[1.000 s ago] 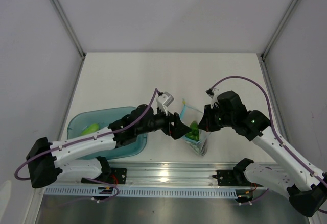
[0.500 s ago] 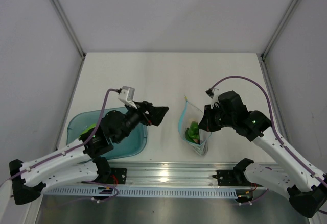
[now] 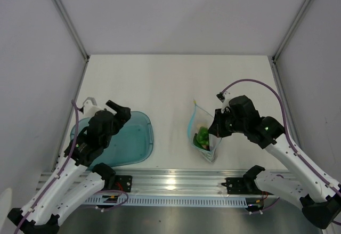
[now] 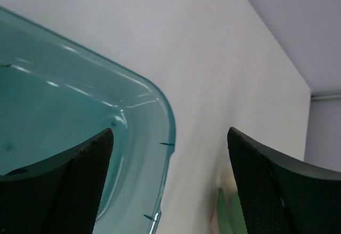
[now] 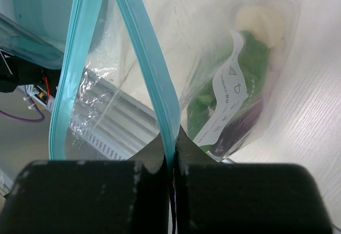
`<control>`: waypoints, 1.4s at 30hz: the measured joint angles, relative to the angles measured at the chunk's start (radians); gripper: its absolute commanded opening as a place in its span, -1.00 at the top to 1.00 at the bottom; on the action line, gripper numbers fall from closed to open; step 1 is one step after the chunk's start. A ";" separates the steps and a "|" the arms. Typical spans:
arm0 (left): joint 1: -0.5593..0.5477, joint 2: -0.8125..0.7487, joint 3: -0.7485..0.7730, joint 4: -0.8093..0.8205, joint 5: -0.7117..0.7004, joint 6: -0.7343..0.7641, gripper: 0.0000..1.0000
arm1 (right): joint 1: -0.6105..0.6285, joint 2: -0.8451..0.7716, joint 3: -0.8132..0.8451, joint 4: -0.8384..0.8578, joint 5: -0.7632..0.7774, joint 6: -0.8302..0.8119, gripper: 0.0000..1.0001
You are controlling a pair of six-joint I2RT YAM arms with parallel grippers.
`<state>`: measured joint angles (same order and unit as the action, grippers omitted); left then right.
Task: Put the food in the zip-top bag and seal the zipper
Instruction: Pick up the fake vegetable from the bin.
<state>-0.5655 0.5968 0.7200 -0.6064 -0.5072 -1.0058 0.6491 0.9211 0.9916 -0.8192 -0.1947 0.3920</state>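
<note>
Over the teal tray (image 3: 136,138) hang the spread left fingers (image 4: 74,186).

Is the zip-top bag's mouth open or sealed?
Open: the zipper halves spread apart, meeting only at the right gripper.

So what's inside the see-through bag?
Green toy food and a purple piece lie deep in the bag. A white label on the bag covers part of them, so I cannot tell every piece.

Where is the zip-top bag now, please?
Top view: the zip-top bag stands right of centre, its mouth pinched by the right claw, the teal tray to its left.
</note>
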 measured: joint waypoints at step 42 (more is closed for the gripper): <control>0.938 0.295 -0.268 -0.050 0.229 -0.408 -0.78 | -0.002 -0.048 -0.050 0.030 -0.066 -0.027 1.00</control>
<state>0.3725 0.8917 0.4522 -0.6559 -0.2783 -1.4139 0.6476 0.8730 0.9413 -0.7891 -0.2604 0.3649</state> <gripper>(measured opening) 0.889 0.003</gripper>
